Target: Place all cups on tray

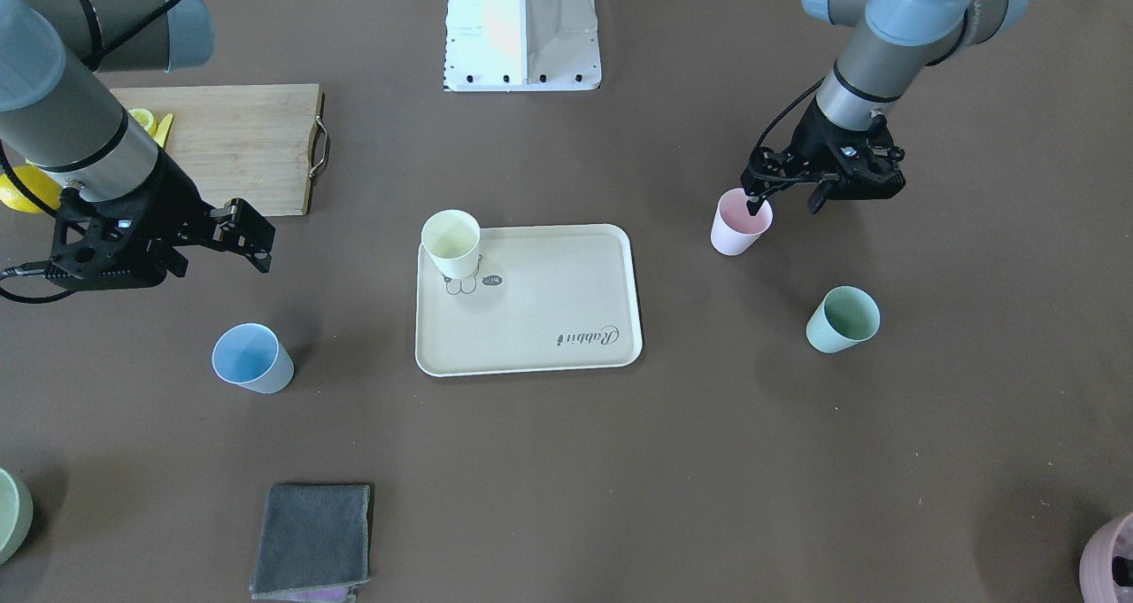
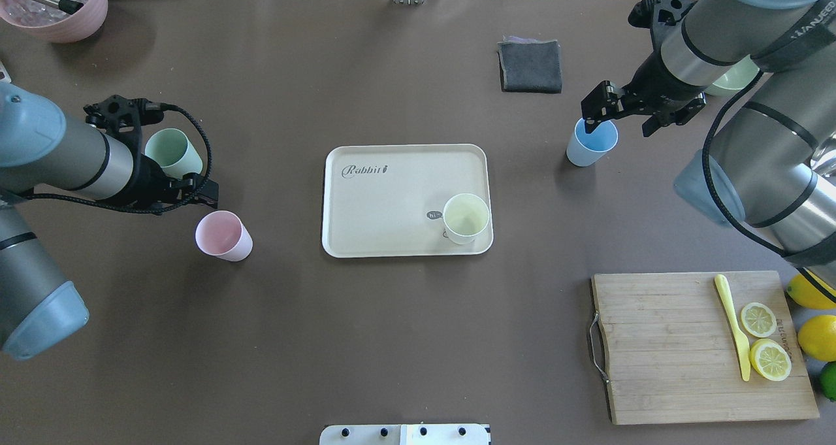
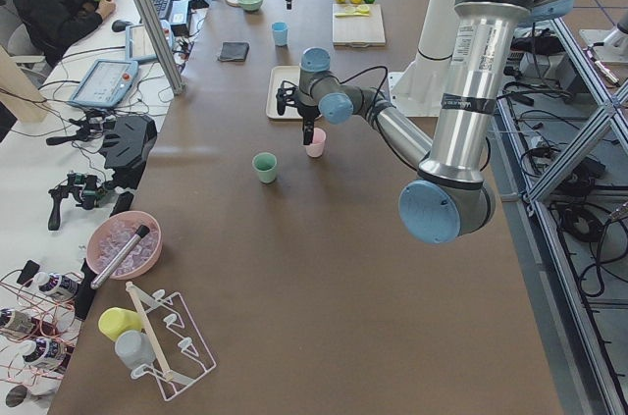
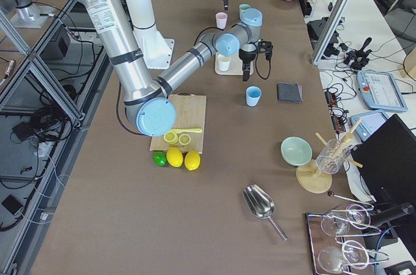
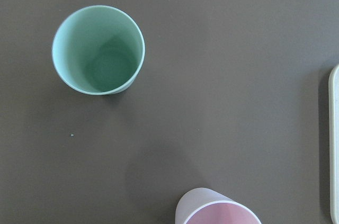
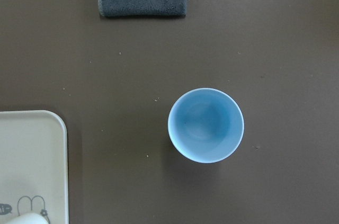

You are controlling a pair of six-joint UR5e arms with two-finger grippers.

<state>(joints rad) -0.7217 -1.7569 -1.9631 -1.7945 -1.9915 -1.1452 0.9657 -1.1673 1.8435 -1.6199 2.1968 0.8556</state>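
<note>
Left gripper (image 1: pixel 785 203): its fingers are standing spread, grasping nothing; one fingertip is overlapping the mouth of the pink cup (image 1: pixel 740 224) in the front-facing view; contact cannot be confirmed. The pink cup is standing upright on the bare worktop toward the robot's left end; the mint green cup (image 1: pixel 842 320) is standing just beyond it, nearer the operators' edge.

Right gripper (image 1: pixel 257 242): its fingers are likewise standing parted and empty, hovering over the light blue cup (image 1: pixel 252 359); that cup is standing upright toward the robot's right end, well apart from the tray (image 1: pixel 549 355).

The tray is lying at the middle of the worktop; the pale yellow cup (image 1: pixel 451 244) is standing upright in its corner on the robot's side, over the rabbit drawing.

A wooden cutting board (image 1: pixel 239 147) is lying near the robot's edge at the right end; a grey cloth (image 1: pixel 312 539) is lying by the operators' edge.
</note>
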